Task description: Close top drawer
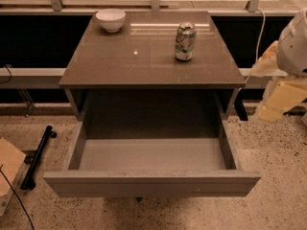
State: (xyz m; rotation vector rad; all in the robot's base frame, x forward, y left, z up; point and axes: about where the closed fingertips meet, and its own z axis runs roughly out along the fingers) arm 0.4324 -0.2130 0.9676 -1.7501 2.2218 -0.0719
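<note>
The top drawer (152, 183) of the grey-brown cabinet (151, 56) is pulled far out toward me. Its plain flat front panel faces the floor side and its lighter grey inner floor (151, 153) is bare. My gripper (280, 99) hangs at the right edge of the view, beside the cabinet's right side and behind the drawer front, apart from the drawer. The white arm (298, 42) rises above it.
A white bowl (111, 19) and a drink can (185, 41) stand on the cabinet top. A black bar (37, 156) and a wooden board (8, 166) lie on the speckled floor at the left. A cable (258, 28) hangs at the right.
</note>
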